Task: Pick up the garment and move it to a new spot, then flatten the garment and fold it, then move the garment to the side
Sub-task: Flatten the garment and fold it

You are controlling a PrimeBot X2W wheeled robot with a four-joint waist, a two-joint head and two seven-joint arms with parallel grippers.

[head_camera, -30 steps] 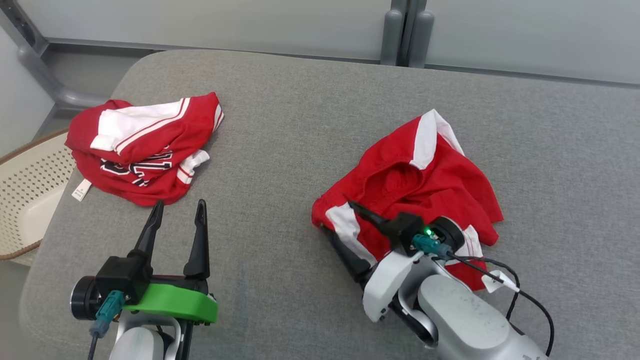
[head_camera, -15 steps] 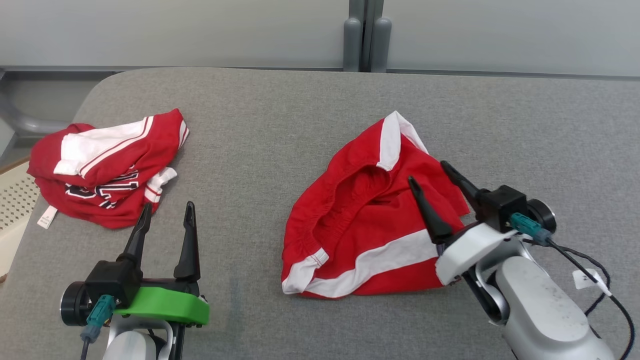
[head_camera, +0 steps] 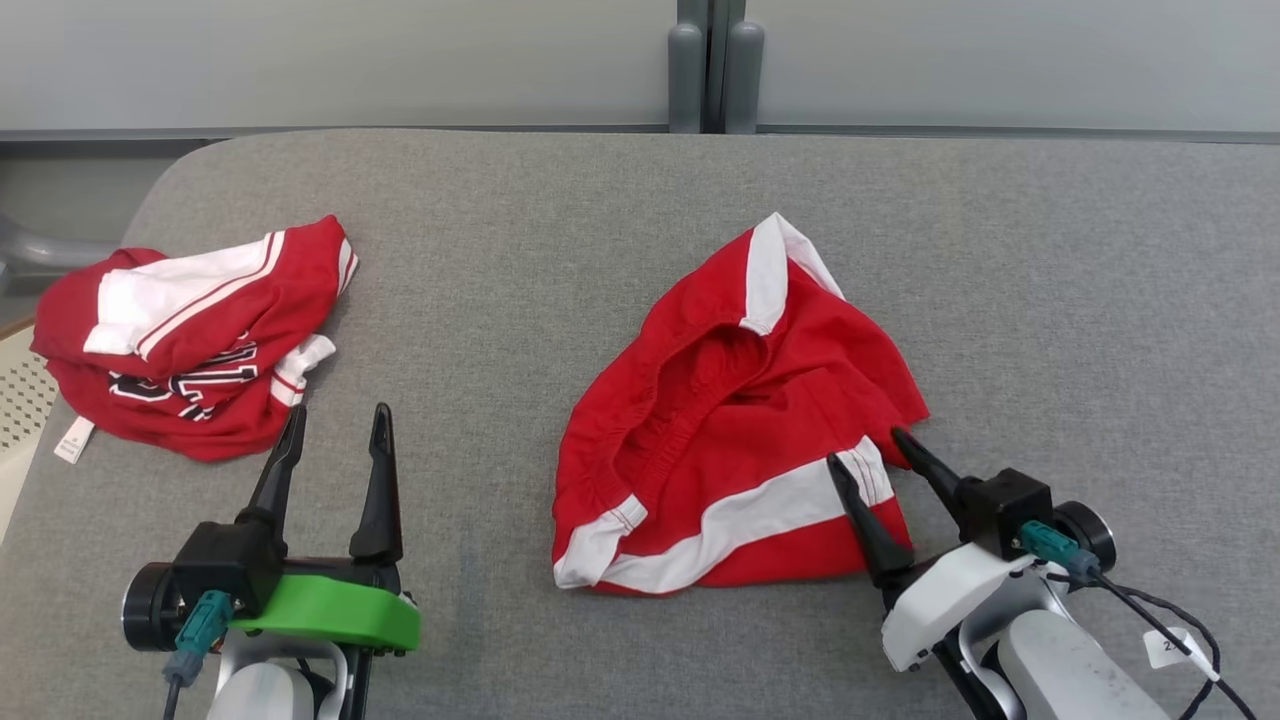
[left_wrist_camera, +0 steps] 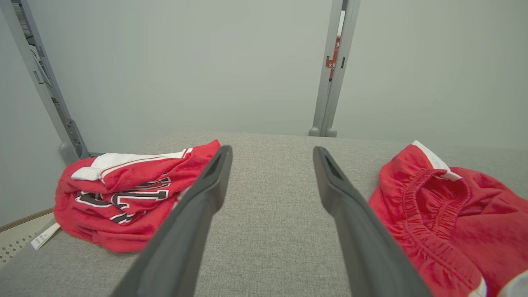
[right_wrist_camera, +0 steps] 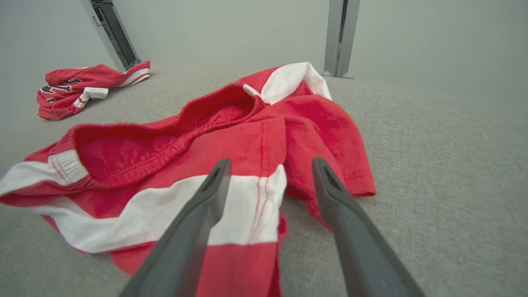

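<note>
Red cloth, bunched mid-pad: the shorts (head_camera: 740,440) lie in a crumpled triangle on the grey pad (head_camera: 520,250). The waistband gapes open and one white stripe runs along the near edge. My right gripper (head_camera: 865,447) sits at their near right corner, jaws wide. Its fingertips are over the stripe's end and the hem, with nothing pinched. My left gripper (head_camera: 339,410) is over bare pad, jaws wide and empty, its tips near the jersey (head_camera: 190,340).

What worries me is that the cloth at that corner looks doubled. A close there may catch only the top layer, and a lift would then drag the shorts into a tighter wad instead of opening them. If I close too high I nip nothing; too low and the tips dig into the pad's weave. The left tips are close enough to the jersey that a careless reach could snag the wrong garment.

Count: two red garments, two grippers, four fingers, one pad, and one basket (head_camera: 12,420) at the left edge.
</note>
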